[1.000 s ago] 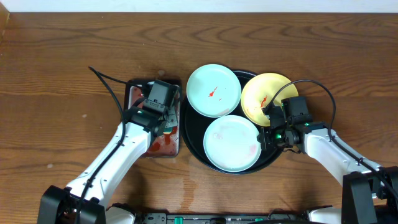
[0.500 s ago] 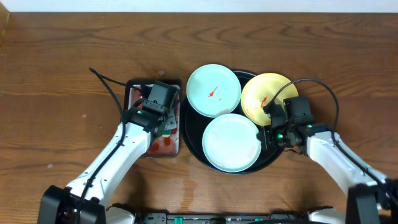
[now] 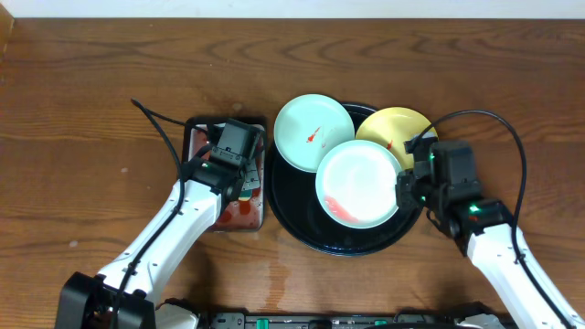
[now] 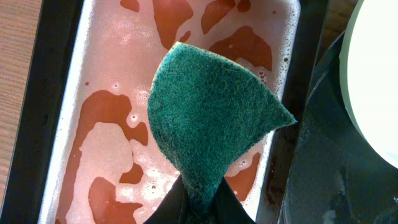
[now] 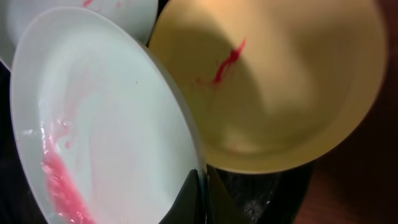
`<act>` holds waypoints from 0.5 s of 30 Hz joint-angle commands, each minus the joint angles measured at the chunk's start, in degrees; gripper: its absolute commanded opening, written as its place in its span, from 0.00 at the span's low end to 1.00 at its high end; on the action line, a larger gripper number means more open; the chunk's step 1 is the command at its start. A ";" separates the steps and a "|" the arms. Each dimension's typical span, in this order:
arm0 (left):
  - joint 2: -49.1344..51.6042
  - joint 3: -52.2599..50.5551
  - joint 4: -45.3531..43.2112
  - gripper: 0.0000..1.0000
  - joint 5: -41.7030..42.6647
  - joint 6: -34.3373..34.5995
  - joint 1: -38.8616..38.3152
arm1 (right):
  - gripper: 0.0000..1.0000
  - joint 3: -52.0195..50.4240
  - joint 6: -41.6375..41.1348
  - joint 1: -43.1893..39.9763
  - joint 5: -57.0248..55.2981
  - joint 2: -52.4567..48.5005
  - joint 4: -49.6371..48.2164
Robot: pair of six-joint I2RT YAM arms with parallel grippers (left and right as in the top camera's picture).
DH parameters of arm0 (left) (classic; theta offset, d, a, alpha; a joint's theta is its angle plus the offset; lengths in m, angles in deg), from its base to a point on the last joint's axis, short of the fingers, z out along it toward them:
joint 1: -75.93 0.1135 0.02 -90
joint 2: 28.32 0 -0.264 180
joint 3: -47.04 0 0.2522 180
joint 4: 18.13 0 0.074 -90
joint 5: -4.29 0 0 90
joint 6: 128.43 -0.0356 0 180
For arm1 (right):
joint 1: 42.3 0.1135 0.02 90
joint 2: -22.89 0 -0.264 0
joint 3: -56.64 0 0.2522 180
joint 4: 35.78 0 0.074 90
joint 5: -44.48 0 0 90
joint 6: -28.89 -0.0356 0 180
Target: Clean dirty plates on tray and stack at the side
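Observation:
The black round tray (image 3: 302, 228) holds an aqua plate (image 3: 306, 128) at its back left and a yellow plate (image 3: 391, 128) at its back right, each with red smears. My right gripper (image 3: 403, 192) is shut on the rim of a second aqua plate (image 3: 356, 178) and holds it lifted and tilted above the tray, red liquid pooled at its low edge; in the right wrist view the plate (image 5: 106, 124) overlaps the yellow one (image 5: 273, 81). My left gripper (image 4: 200, 199) is shut on a green sponge (image 4: 211, 121) above the red-stained sponge tray (image 4: 99, 93).
The small rectangular sponge tray (image 3: 196, 137) sits just left of the black tray, holding red foamy water. Bare wooden table (image 3: 91, 91) surrounds everything. Cables trail from both arms.
My right gripper has lifted the front aqua plate off the tray, moved it up and right, and tilted it so red liquid has run to one edge. The left arm has not moved.

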State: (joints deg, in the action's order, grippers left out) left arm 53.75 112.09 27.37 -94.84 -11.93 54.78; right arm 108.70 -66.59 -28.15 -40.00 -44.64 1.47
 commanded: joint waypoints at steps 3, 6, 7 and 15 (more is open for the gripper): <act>-0.61 -0.57 -0.33 0.08 0.04 -1.01 0.24 | 0.01 1.14 1.05 7.41 -14.49 3.21 -1.53; -0.39 -0.55 -0.33 0.08 0.04 -1.01 0.24 | 0.01 1.14 1.75 12.85 -23.61 3.78 -2.34; -0.39 -0.57 -0.31 0.08 0.04 -1.01 0.24 | 0.01 1.14 2.43 14.47 -25.99 3.78 -2.60; -0.39 -0.57 -0.74 0.08 0.04 -1.01 0.24 | 0.01 1.14 13.00 31.67 -49.22 3.78 -6.14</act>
State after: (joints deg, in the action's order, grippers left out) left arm 53.75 112.09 27.00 -94.66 -11.93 54.78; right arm 108.70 -59.22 -2.71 -73.11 -41.60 -3.19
